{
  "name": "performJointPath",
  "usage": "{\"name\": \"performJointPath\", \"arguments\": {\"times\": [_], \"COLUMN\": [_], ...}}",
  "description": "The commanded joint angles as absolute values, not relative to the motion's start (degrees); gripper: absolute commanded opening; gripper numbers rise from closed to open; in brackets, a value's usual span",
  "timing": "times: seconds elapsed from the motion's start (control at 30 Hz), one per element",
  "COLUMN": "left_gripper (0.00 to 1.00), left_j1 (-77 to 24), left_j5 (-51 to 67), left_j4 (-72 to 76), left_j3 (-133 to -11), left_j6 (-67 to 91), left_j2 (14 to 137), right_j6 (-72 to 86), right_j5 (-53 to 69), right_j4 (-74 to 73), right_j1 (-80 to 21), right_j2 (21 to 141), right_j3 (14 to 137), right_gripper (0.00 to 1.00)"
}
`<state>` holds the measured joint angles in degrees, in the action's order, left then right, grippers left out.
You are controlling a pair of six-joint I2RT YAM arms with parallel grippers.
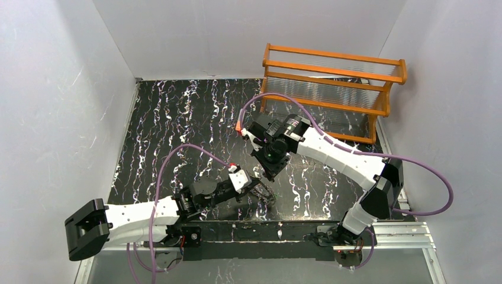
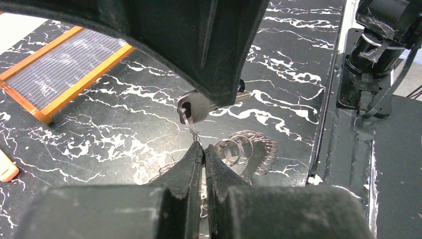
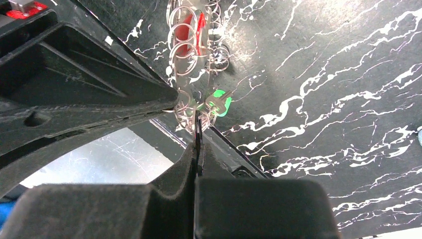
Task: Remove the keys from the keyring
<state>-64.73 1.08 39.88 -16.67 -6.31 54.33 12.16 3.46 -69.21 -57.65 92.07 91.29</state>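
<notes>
Top external view shows the black marble table [image 1: 177,118] with an orange rack [image 1: 334,83] at its far right corner. Both arms meet near the front middle. The left gripper [image 2: 204,152] is clenched on a thin wire loop of the keyring [image 2: 244,149], and the other coils hang in the air just beside it. The right gripper [image 3: 197,144] is clenched on a silver key [image 2: 196,107], and that loop passes through its hole. A green key [image 3: 220,103] and a red key [image 3: 200,25] sit among the coils.
</notes>
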Motion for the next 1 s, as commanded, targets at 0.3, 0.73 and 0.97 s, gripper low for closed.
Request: {"name": "performJointPath", "arguments": {"times": [0.3,0.73,0.97], "left_gripper": [0.00,0.00,0.00], "left_j1": [-65.48,-65.48,-65.48], "left_j5": [5.78,4.08,4.67], "left_j4": [45.27,48.96,49.49], "left_j3": [-11.48,-9.02,-8.65], "left_j6": [-5.81,-5.19,-4.80], "left_j2": [50.43,49.21,48.88], "right_j6": [8.94,1.00,-12.27], "right_j5": [10.24,8.43,10.26], "right_j4": [-60.80,-48.06,-23.03], "right_j1": [-55.18,-55.13,-55.08], "right_j2": [89.85,79.86,56.99], "right_j3": [81.36,67.79,47.39], "right_gripper": [0.01,0.39,0.49]}}
